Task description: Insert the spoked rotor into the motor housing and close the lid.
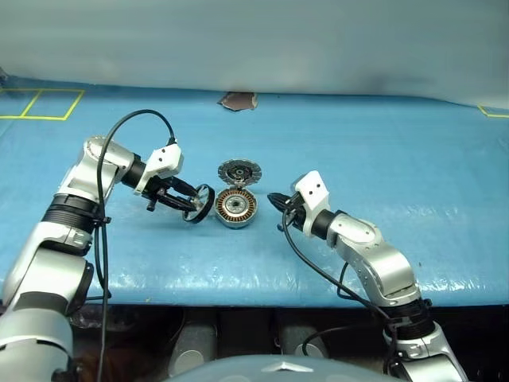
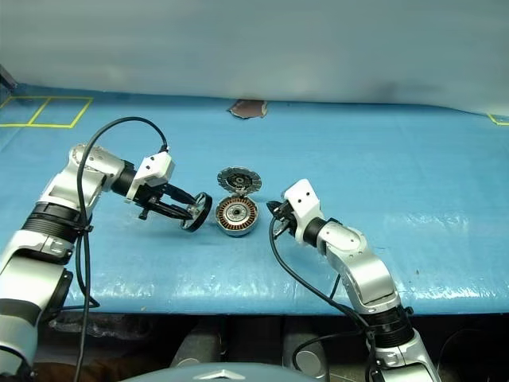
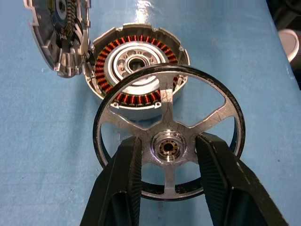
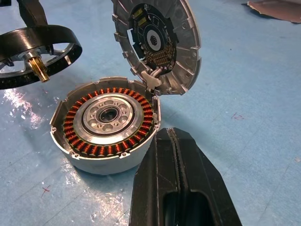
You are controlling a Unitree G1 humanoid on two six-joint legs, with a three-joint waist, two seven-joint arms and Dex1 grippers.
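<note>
Blue-covered desk (image 1: pixel 398 159) with a motor being put together. The left tool (image 1: pixel 188 200) grips the spoked rotor (image 1: pixel 200 204), its two black fingers (image 3: pixel 123 176) clamped on either side of the hub, passing between the spokes. The rotor is held on edge, off the desk, just to the left of the motor housing (image 1: pixel 236 207) and apart from it; a short brass-coloured shaft (image 4: pixel 37 67) sticks out from its hub. The housing sits flat on the desk between the two tools, its ring of copper windings (image 4: pixel 94 150) and central bearing uncovered. The lid (image 1: pixel 235 171) stands tilted open at the housing's far edge, touching the rim there, its inner face with a dark circuit part turned toward the housing. The right tool (image 1: pixel 276 200) is closed and holds nothing; it lies just to the right of the housing, pointing at its side wall. A black cable (image 1: pixel 143 115) loops above the left arm. Far back on the desk a brown torn patch (image 1: pixel 237 100) breaks the blue cover, and yellow tape lines (image 1: pixel 44 103) mark the far left corner.
</note>
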